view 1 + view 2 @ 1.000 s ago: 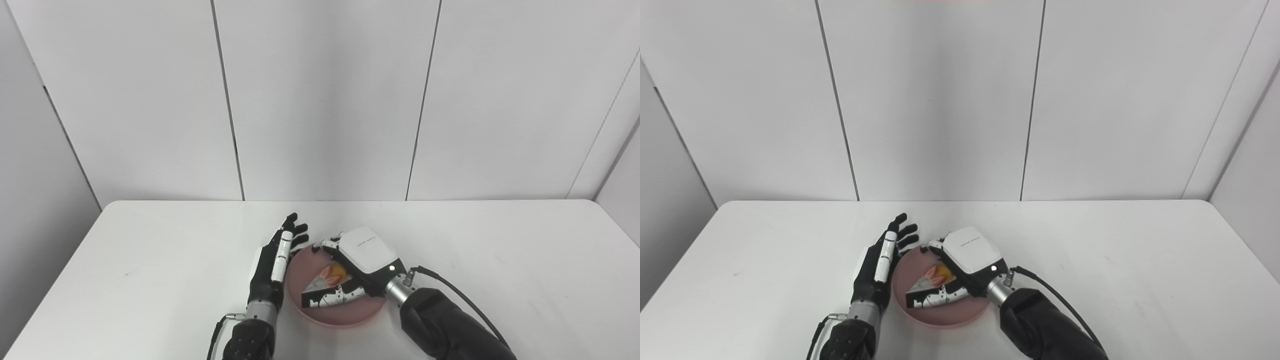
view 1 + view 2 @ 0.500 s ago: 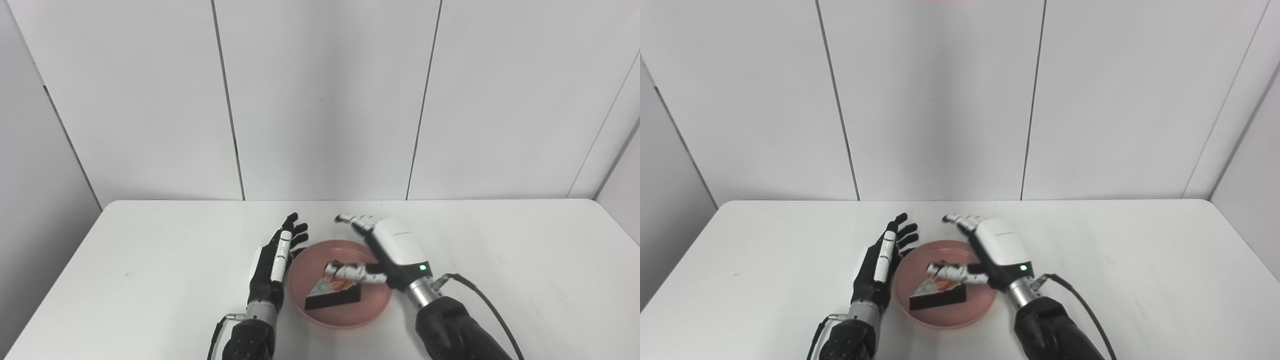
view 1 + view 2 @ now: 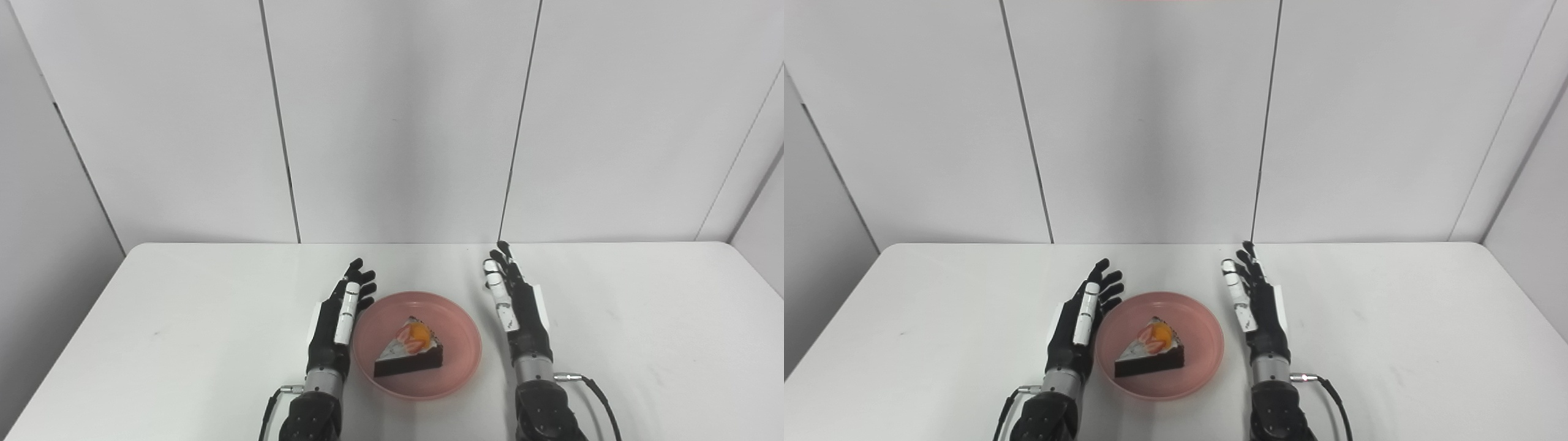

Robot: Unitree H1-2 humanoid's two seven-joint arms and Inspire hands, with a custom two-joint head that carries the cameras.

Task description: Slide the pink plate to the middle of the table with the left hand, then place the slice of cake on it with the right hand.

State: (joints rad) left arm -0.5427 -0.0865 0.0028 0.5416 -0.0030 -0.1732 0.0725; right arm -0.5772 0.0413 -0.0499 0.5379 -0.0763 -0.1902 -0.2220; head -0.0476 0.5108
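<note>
The pink plate (image 3: 456, 337) sits near the middle of the white table, toward the front edge. A slice of chocolate cake (image 3: 409, 355) with white icing and fruit on top lies on it, a little left of the plate's centre. My left hand (image 3: 335, 324) is open, fingers straight, standing edge-on against the plate's left rim. My right hand (image 3: 519, 309) is open and empty, fingers straight, just right of the plate and apart from it. Both also show in the right eye view: left hand (image 3: 1077, 327), right hand (image 3: 1258, 312), cake (image 3: 1150, 355).
The white table (image 3: 184, 318) stretches wide to both sides, with its back edge against grey wall panels. A cable (image 3: 591, 392) trails from my right wrist.
My right hand let go of the cake on the plate, opened, and drew back to the right of the plate. The left hand has not moved.
</note>
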